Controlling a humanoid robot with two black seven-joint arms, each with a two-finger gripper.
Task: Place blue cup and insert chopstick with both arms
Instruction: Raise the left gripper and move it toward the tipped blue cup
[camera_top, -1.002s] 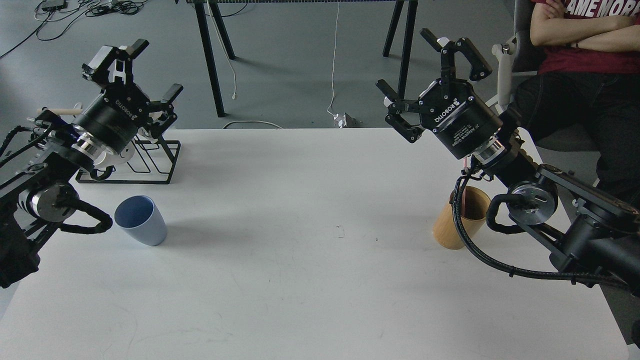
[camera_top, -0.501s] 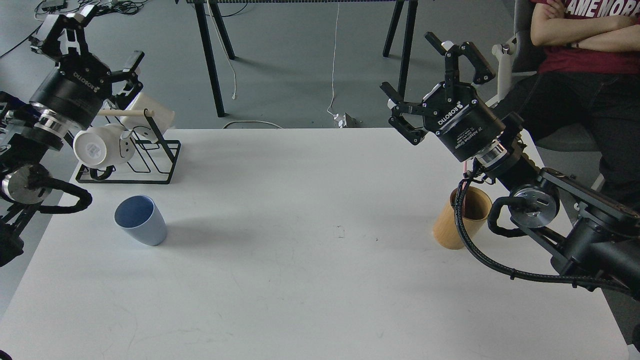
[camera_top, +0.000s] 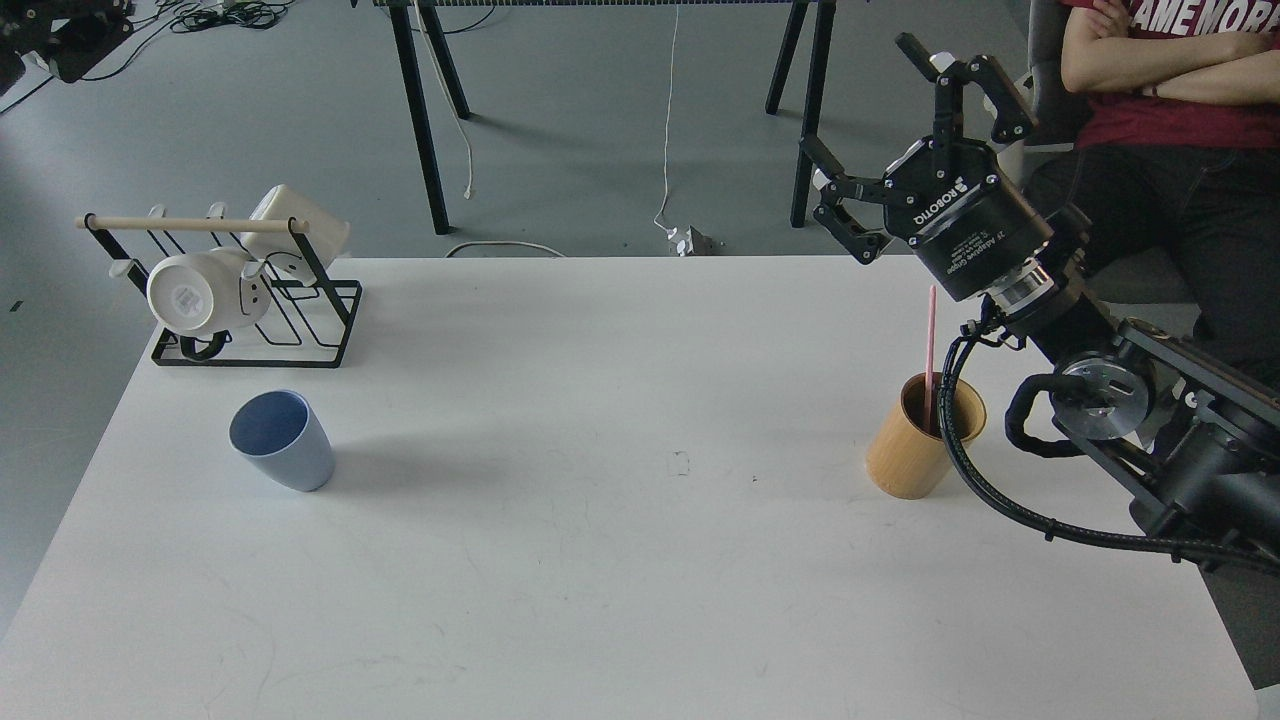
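Observation:
The blue cup (camera_top: 283, 441) stands upright on the white table (camera_top: 600, 560) at the left, with no gripper near it. The pink-red chopstick (camera_top: 931, 345) stands nearly upright in the tan wooden holder (camera_top: 915, 462) at the right. My right gripper (camera_top: 862, 100) is open and empty, raised above and behind the holder, past the table's far right edge. Of my left arm only a dark part (camera_top: 55, 35) shows at the top left corner, far from the cup; its fingers cannot be told apart.
A black wire rack (camera_top: 300, 330) with a pale wooden dowel and two white mugs (camera_top: 200, 290) stands at the back left. A seated person (camera_top: 1170, 110) is close behind my right arm. Black stand legs (camera_top: 425, 120) are on the floor beyond the table.
My left arm has swung up and away from the rack to the top left corner. My right gripper has shifted back and to the right, uncovering the chopstick in the holder.

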